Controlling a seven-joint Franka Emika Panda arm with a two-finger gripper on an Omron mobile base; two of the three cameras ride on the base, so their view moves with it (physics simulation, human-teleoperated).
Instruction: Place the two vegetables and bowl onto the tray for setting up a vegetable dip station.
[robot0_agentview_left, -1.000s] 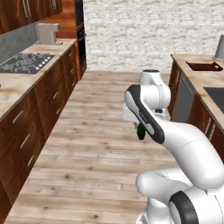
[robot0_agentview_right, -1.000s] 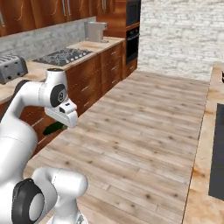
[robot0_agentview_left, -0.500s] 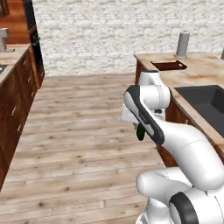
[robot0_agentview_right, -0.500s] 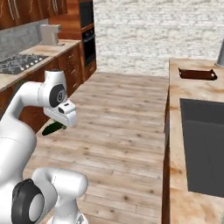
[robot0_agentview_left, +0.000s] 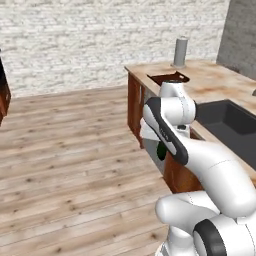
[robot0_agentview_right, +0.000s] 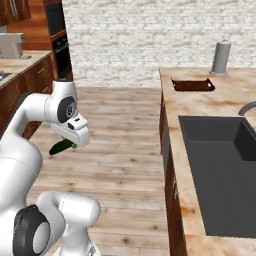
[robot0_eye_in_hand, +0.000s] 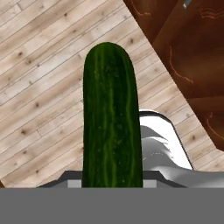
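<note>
A slim dark green vegetable (robot0_eye_in_hand: 111, 127) is clamped in my gripper (robot0_agentview_right: 70, 145), which is shut on it. The vegetable (robot0_agentview_right: 61, 146) juts out sideways from the hand, low over the wooden floor, and a bit of its green (robot0_agentview_left: 161, 151) shows under the wrist in the left base view. The tray (robot0_agentview_right: 192, 85), a dark reddish-brown board, lies flat on the counter's far end, well ahead and to the right of the hand. The same tray (robot0_agentview_left: 168, 77) has nothing on it. The bowl is out of view.
A tall grey cylinder (robot0_agentview_right: 220, 57) stands on the counter behind the tray. A dark sink (robot0_agentview_right: 220, 165) is set into the light counter (robot0_agentview_right: 172, 107) on the right. Brown cabinet fronts (robot0_agentview_left: 135, 102) face the open wooden floor (robot0_agentview_left: 65, 150). A brick wall closes the back.
The whole scene has swung as the base turned: the stove side has slid out left and the counter with tray and sink has come in. The gripper keeps its hold on the green vegetable.
</note>
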